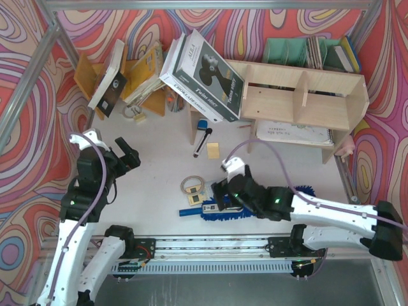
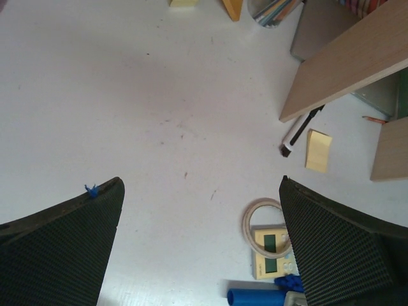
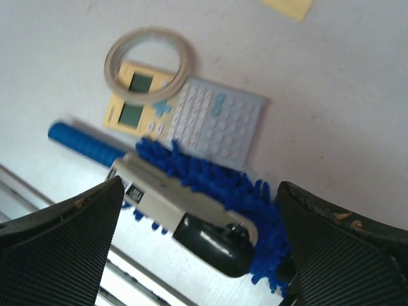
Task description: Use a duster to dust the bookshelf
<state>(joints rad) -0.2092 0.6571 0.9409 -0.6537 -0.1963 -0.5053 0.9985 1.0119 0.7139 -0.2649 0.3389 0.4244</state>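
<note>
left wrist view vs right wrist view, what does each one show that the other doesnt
Only the left wrist view shows the bookshelf board, a black marker at its edge and a cup of pencils. Only the right wrist view shows the calculator and the black collar of the duster. Both show the duster's blue handle and some fluff, the yellow two-screen gadget with its ring, a yellow sticky note and the white table.

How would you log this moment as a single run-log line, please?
phase: pre-grasp | left gripper: open, away from duster | right gripper: open above duster | bookshelf: untouched
</note>
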